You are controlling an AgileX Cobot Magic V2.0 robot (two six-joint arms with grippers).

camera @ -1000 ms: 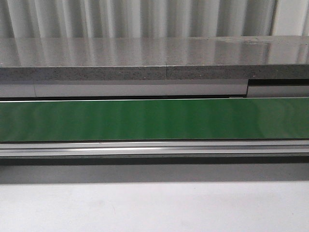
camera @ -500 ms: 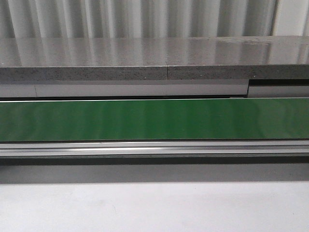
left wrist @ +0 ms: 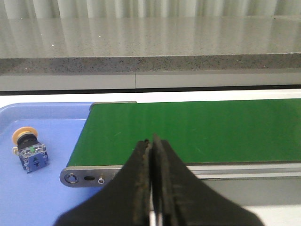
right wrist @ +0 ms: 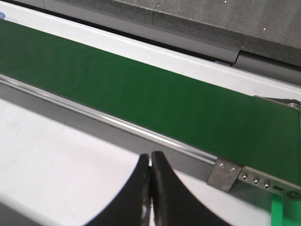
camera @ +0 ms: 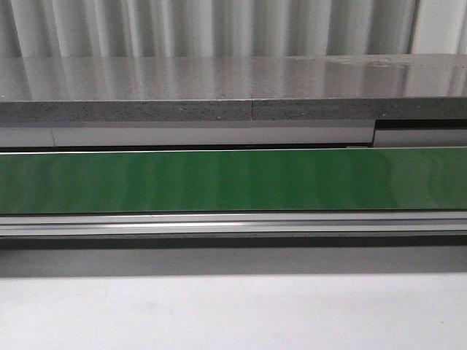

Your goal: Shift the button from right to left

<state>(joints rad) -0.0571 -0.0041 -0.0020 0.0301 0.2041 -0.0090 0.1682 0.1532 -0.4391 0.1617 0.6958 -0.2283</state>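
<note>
— Both hands pressed together on nothing? 
— Yes: left hand [left wrist: 151,141] and right hand [right wrist: 150,157] hang before the green belt [camera: 233,180]. 
— And the button [left wrist: 29,149]? 
— Lying in the blue tray [left wrist: 42,197] beside the belt's end.

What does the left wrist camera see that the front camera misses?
Only the left wrist view shows the button lying in a blue tray, the belt's end, and the left gripper, shut and holding nothing. The front view shows more of the bare white table in front of the conveyor. Both show the green belt and the grey ledge behind it.
</note>
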